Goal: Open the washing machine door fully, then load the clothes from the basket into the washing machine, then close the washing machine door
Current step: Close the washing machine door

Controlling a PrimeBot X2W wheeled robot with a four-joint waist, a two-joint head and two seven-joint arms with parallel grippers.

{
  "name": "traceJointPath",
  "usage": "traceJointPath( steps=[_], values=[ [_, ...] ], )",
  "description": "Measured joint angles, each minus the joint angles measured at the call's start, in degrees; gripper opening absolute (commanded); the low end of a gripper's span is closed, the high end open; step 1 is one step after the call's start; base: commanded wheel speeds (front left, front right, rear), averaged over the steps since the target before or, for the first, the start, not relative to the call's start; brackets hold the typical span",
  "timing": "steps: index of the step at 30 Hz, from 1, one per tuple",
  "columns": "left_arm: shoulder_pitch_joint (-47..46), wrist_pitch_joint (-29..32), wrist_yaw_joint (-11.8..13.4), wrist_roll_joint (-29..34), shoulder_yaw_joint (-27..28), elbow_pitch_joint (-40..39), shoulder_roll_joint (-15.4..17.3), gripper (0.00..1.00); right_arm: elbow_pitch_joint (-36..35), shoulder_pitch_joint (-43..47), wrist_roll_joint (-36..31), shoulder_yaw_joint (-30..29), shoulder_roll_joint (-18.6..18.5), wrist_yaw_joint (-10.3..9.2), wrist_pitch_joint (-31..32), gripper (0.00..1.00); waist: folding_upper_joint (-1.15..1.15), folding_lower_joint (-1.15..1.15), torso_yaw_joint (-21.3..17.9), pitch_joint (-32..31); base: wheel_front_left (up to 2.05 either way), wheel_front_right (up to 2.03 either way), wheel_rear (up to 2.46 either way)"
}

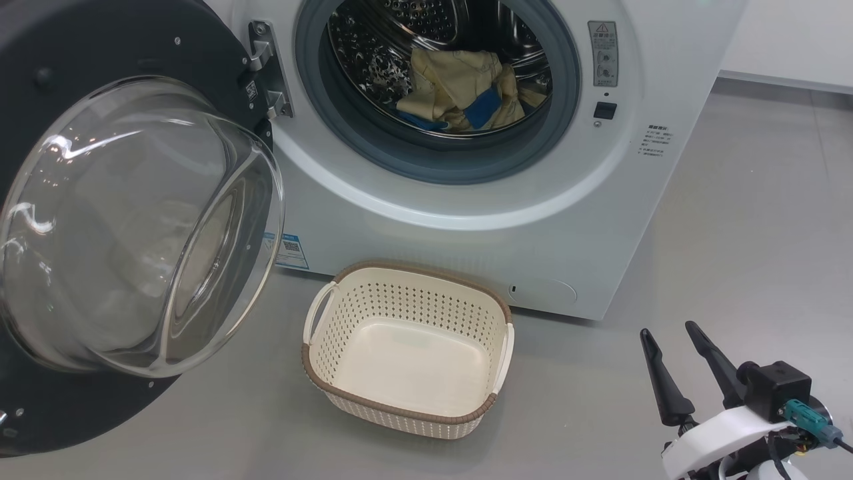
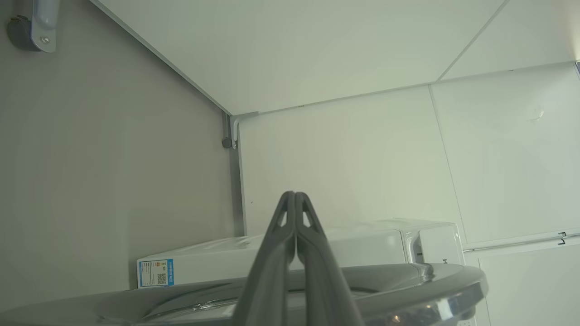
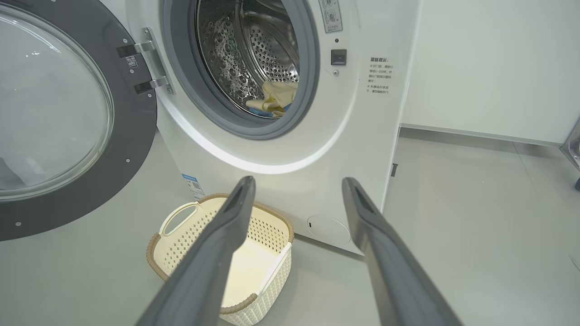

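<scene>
Head view first. Inside the steel drum (image 1: 373,60) of the washing machine (image 1: 533,220): the clothes (image 1: 466,90), a crumpled cream heap with bright blue trim, low behind the grey seal (image 1: 426,160). On the floor (image 1: 733,233) just before the washing machine's front: the basket (image 1: 393,408), cream, perforated, brown-rimmed, its bare bottom on show. Left of the washing machine: the door (image 1: 40,400), wide open on its hinge (image 1: 270,73), with a glossy black rim and a clear glass bowl (image 1: 133,227) bulging outward. Smooth grey flooring all round, and a pale wall (image 1: 786,40) off to the washing machine's right. Well out from the washing machine's right corner: the right gripper (image 1: 668,328), fingers spread apart, nothing between them.

Over to the left wrist. Up the middle, the left gripper (image 2: 294,194), fingers pressed tight together, gripping nothing, seen across the door's curved dark rim. Beyond that rim, the washing machine's white body with a blue label (image 2: 156,273). Behind the washing machine, plain white wall.

Now the right wrist. Two dark fingers held wide, nothing in their grasp, and the washing machine's front between and beyond them. Near its lower front, past one finger, the basket with its pale bottom bare. At the bottom of the drum, a small cream-and-blue bundle of the clothes. Left of the washing machine, the open door; to its right, grey floor up to a white wall.
</scene>
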Motion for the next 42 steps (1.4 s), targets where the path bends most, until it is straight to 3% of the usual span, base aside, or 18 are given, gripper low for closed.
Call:
traceJointPath(
  steps=[9,18,42],
  values=[
    [0.31,3.13,-0.46,0.55,-2.16,1.57,0.75,0.0,0.0,0.0,0.0,0.15,-0.07,0.0,0.0,1.0,0.0,0.0,0.16,0.13,0.0,0.0,0.0],
    [0.73,6.84,-0.92,-3.09,-2.09,2.31,0.57,0.0,0.03,0.0,0.0,0.36,-0.27,0.0,0.0,1.0,0.0,0.0,0.29,-0.02,0.0,0.0,0.0],
    [6.4,21.38,-1.98,-11.1,-4.48,-0.12,-2.87,0.0,0.21,0.03,0.01,0.58,-0.05,0.0,0.0,1.0,0.0,0.0,1.74,-1.09,0.0,0.0,0.0]
  ],
)
